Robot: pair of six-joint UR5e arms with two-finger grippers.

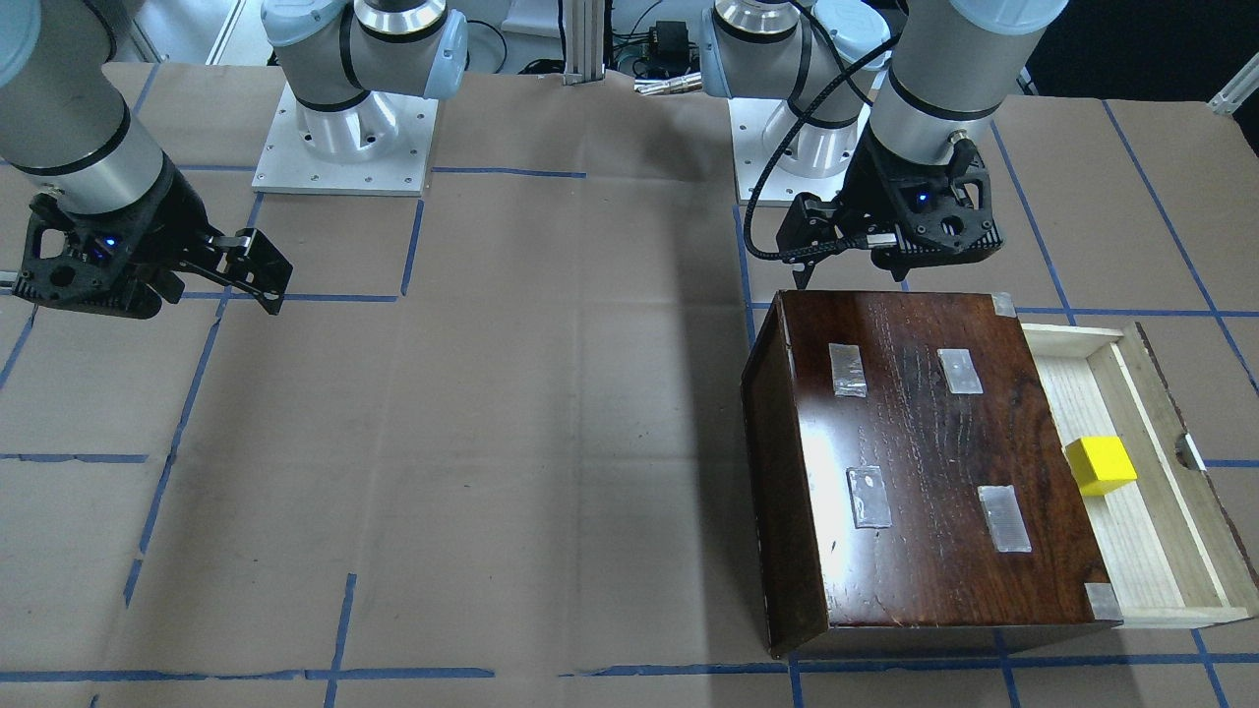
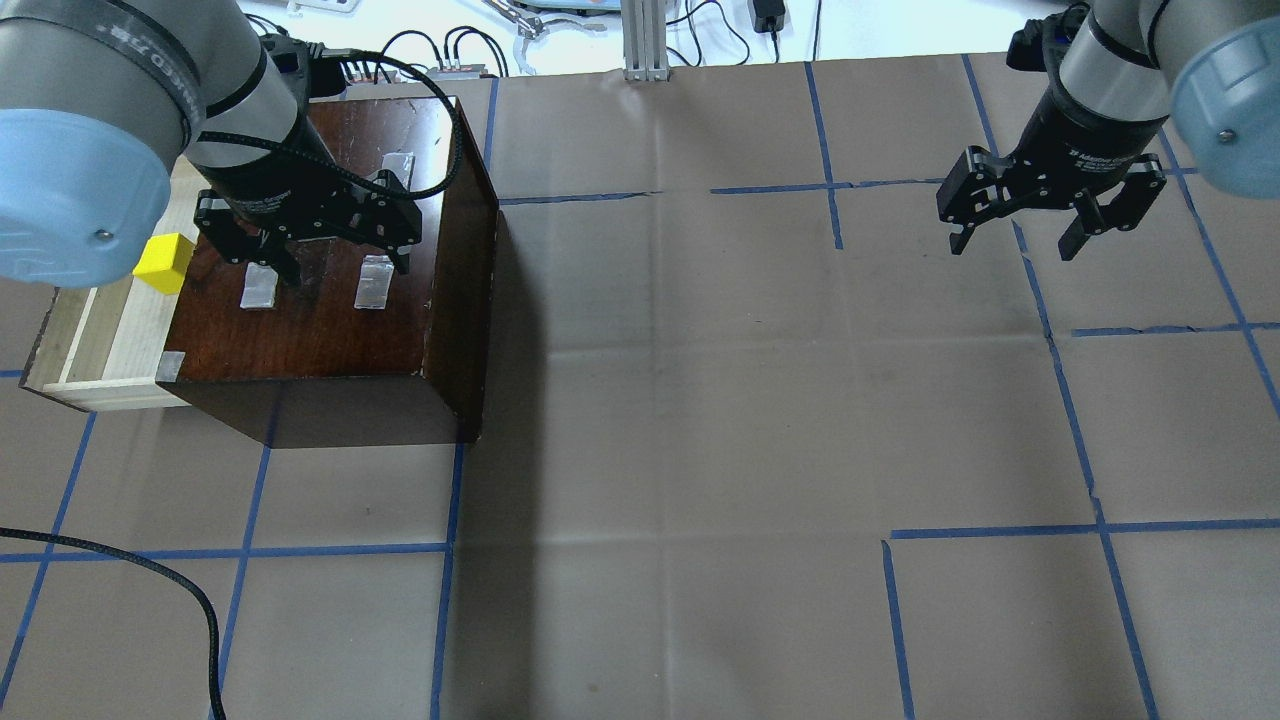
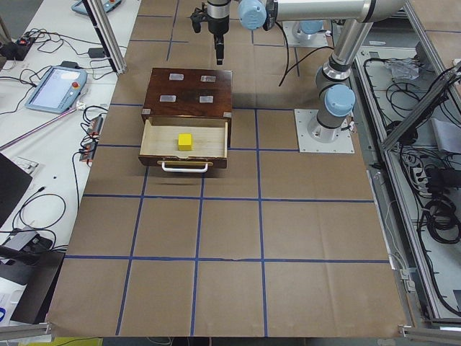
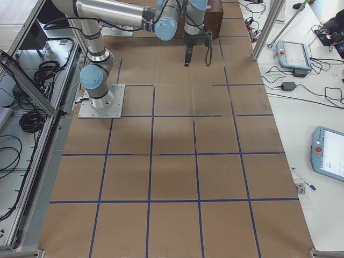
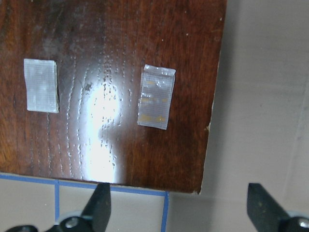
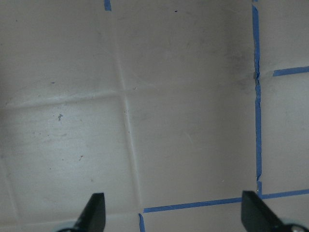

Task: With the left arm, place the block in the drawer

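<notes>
The yellow block (image 1: 1100, 464) lies in the open drawer (image 1: 1170, 536), which is pulled out of the dark brown box (image 1: 925, 462). The block also shows in the overhead view (image 2: 165, 263) and the exterior left view (image 3: 185, 141). My left gripper (image 2: 343, 268) hovers open and empty above the box's tape-patched top (image 5: 120, 96), apart from the block. Its fingertips (image 5: 101, 203) show wide apart in the left wrist view. My right gripper (image 2: 1015, 240) hangs open and empty over bare paper far across the table; it also shows in the right wrist view (image 6: 171, 212).
Brown paper with a blue tape grid (image 2: 830, 187) covers the table. A loose black cable (image 2: 150, 580) hangs from the left arm. The arm bases (image 1: 344, 138) stand at the robot's edge. Teach pendants (image 3: 54, 86) lie on side tables.
</notes>
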